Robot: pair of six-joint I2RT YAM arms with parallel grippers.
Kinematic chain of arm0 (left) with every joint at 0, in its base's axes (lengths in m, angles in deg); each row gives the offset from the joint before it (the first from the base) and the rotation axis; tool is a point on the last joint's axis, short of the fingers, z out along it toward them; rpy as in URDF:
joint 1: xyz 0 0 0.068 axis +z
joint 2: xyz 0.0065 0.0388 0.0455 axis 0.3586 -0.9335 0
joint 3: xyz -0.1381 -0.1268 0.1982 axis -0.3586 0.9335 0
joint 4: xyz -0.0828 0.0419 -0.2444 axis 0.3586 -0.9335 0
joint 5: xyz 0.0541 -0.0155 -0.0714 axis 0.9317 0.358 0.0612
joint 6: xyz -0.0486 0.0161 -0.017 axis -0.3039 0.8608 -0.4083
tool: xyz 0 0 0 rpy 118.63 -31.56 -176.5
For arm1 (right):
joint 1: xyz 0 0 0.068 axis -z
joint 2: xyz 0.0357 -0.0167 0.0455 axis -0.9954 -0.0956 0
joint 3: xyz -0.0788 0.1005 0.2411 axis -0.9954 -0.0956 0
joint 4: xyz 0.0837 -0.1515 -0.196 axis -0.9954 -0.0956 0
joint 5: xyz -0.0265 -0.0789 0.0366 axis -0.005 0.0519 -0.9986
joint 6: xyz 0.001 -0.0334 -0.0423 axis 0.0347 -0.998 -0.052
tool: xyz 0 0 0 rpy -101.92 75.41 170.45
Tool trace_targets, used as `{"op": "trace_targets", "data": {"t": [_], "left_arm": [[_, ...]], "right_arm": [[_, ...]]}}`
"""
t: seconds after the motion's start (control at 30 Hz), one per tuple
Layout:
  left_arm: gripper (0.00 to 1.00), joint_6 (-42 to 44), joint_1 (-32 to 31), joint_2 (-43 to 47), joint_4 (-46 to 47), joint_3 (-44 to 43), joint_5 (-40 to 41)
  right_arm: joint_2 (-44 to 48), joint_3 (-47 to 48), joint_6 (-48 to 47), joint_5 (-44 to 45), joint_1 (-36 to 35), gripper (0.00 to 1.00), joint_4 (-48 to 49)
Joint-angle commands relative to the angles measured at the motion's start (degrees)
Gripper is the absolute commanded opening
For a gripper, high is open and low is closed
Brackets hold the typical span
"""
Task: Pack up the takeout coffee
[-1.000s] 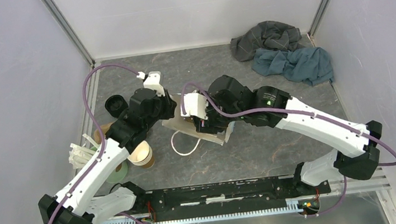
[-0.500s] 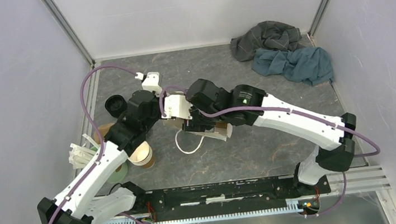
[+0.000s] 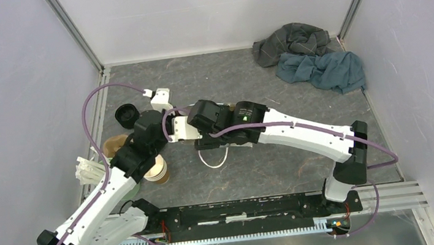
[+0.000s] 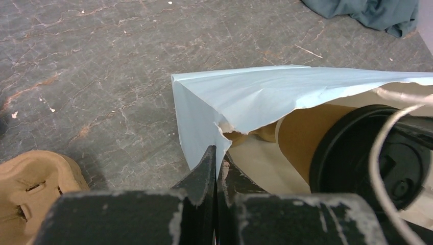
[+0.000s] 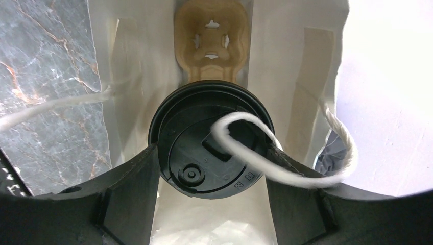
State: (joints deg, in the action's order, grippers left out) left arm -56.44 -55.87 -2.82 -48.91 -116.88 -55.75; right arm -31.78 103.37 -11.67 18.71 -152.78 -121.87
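Observation:
The takeout coffee (image 5: 207,138), a brown cup with a black lid, lies on its side in the mouth of a pale paper bag (image 4: 245,97). My right gripper (image 5: 213,150) is shut on it, one finger on each side of the lid. A white rope handle (image 5: 255,153) loops across the lid. My left gripper (image 4: 217,152) is shut on the torn edge of the bag's mouth and holds it up. From that side the cup (image 4: 352,158) shows just inside the opening. In the top view both grippers meet at table centre and cover most of the bag.
A brown cardboard carrier (image 3: 115,145) lies left of the bag. A stack of lidless cups (image 3: 157,169), a pale green cup (image 3: 128,188) and a black cup (image 3: 127,115) stand near the left arm. Crumpled cloths (image 3: 312,56) lie at the back right.
My right arm has moved left, carrying the cup into the bag's mouth. My left gripper has closed on the bag's edge and shifted slightly left.

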Motion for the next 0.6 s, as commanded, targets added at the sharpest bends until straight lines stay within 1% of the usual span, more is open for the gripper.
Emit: {"op": "trace_targets", "data": {"t": [0.0,0.07,0.2,0.37,0.47,0.57], "left_arm": [[0.02,-2.3,-0.3,2.9,4.1,1.5,-0.6],[0.02,-2.6,-0.4,3.5,4.5,2.1,-0.9],[0.02,-2.5,-0.4,3.8,4.5,2.4,-0.9],[0.02,-1.5,-0.4,4.0,5.3,2.8,-2.5],[0.02,-0.8,-0.4,4.7,7.3,4.4,-3.0],[0.02,1.1,-0.4,6.7,11.2,8.1,-2.1]], "right_arm": [[3.3,-7.0,-6.0,2.4,-0.1,0.0,7.9],[4.9,-11.3,-8.0,2.7,0.2,0.0,11.9],[5.6,-13.6,-9.4,-0.1,2.2,0.0,15.2],[9.1,-18.4,-12.7,-4.0,4.3,0.0,20.2],[11.4,-22.6,-15.4,-5.8,5.7,0.0,22.1],[13.7,-27.1,-16.8,-9.6,8.0,0.0,24.7]]}}
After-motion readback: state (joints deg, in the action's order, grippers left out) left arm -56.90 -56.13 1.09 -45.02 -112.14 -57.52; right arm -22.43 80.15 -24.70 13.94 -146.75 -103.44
